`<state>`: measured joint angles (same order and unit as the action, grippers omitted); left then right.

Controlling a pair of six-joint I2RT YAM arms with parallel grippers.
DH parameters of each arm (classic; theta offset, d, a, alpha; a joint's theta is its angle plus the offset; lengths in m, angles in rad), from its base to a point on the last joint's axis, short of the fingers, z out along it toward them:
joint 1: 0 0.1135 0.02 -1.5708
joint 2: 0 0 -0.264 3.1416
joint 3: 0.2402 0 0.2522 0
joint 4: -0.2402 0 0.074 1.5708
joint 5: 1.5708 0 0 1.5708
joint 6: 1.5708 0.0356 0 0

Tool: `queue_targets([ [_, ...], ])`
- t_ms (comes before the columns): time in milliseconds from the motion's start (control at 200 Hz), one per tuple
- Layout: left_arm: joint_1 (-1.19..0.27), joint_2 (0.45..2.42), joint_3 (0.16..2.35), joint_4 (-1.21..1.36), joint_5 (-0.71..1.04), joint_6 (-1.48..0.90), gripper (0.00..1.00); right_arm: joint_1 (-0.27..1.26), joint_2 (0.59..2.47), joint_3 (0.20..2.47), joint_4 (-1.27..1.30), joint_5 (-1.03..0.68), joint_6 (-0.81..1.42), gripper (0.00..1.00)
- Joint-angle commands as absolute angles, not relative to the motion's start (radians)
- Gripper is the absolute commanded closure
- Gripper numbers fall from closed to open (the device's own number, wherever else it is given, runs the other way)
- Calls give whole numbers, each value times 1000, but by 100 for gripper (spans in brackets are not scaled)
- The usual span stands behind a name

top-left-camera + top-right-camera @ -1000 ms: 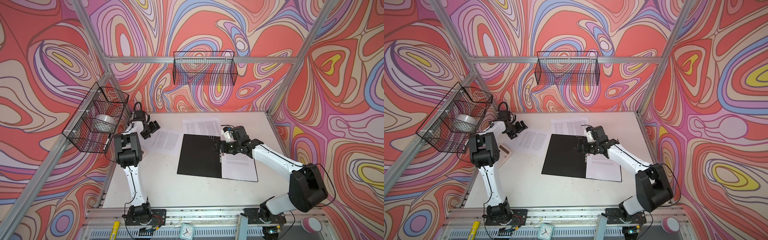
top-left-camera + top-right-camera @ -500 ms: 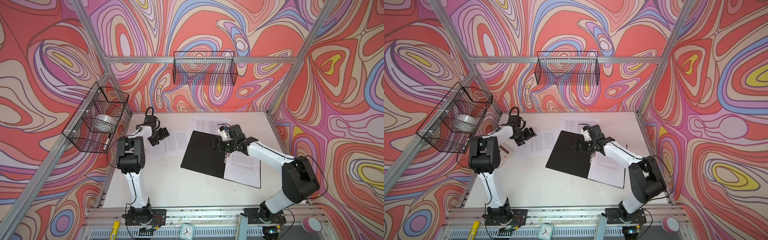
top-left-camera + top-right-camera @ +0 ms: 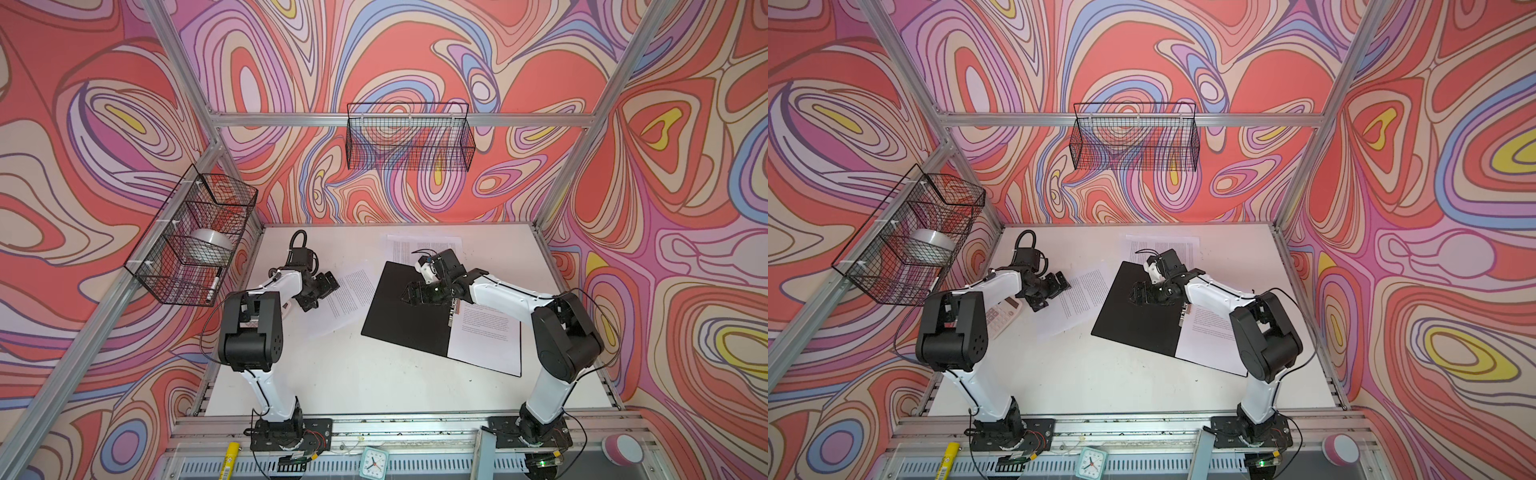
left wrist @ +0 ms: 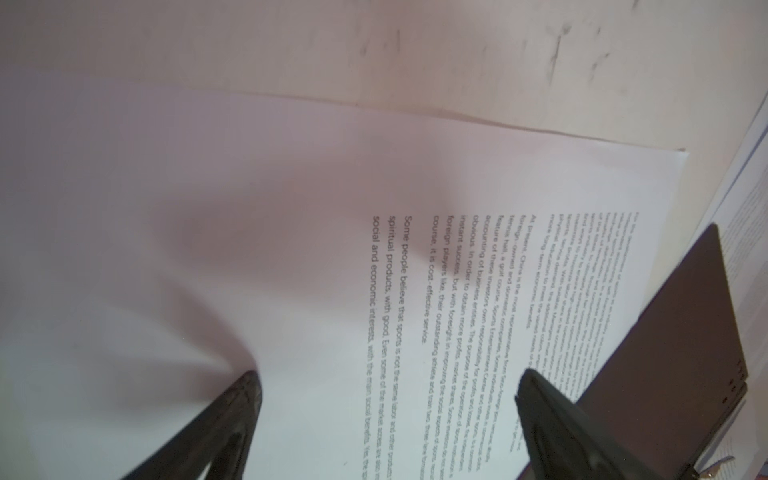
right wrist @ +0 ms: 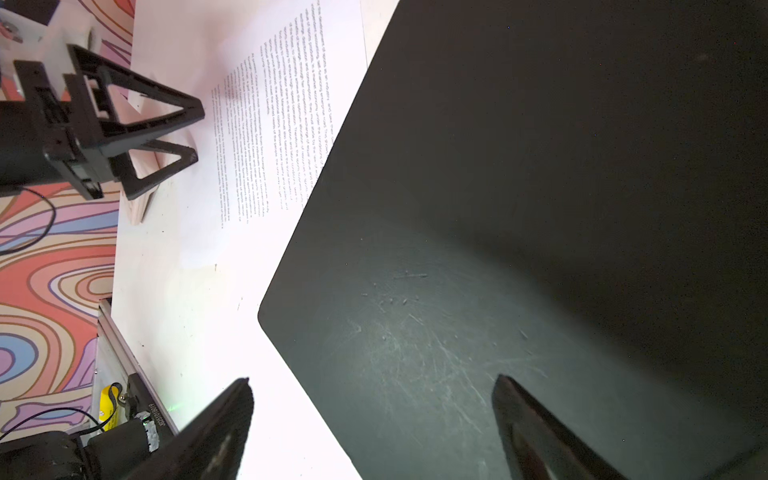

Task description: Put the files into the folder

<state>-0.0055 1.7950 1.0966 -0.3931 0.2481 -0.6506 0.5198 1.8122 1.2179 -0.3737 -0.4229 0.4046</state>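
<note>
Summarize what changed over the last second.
The folder swung clockwise in both top views under the right gripper. The left gripper moved inward onto the loose sheet, which turned too. Both grippers stayed open; the filed sheet stayed in the folder.

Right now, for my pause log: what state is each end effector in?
Left end effector: open, nothing gripped, over the loose sheet.
Right end effector: open, nothing gripped, over the folder.

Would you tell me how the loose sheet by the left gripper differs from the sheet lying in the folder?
The loose sheet lies on the table left of the folder; the filed sheet rests on its right half. The loose sheet looks rippled by the left gripper; the filed sheet lies flat. Both are white with black print.
</note>
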Motion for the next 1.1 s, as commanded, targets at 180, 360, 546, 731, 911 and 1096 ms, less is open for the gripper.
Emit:
queue_targets([
  [180, -65, 1640, 829, -439, 238, -727, 4, 563, 1865, 1268, -380, -405, 415, 8],
  [360, -176, 1531, 703, -435, 214, -772, 4, 575, 1892, 1298, -403, -370, 413, 8],
  [546, -315, 1441, 621, -452, 171, -818, 4, 575, 1911, 1341, -460, -294, 381, 8],
  [731, -488, 1385, 591, -471, 139, -881, 4, 575, 1944, 1389, -473, -303, 385, 8],
  [911, -614, 1313, 648, -555, 132, -868, 4, 577, 1920, 1359, -446, -313, 425, 11],
  [1096, -496, 1167, 649, -559, 172, -823, 2, 613, 1831, 1267, -435, -354, 456, 11],
])
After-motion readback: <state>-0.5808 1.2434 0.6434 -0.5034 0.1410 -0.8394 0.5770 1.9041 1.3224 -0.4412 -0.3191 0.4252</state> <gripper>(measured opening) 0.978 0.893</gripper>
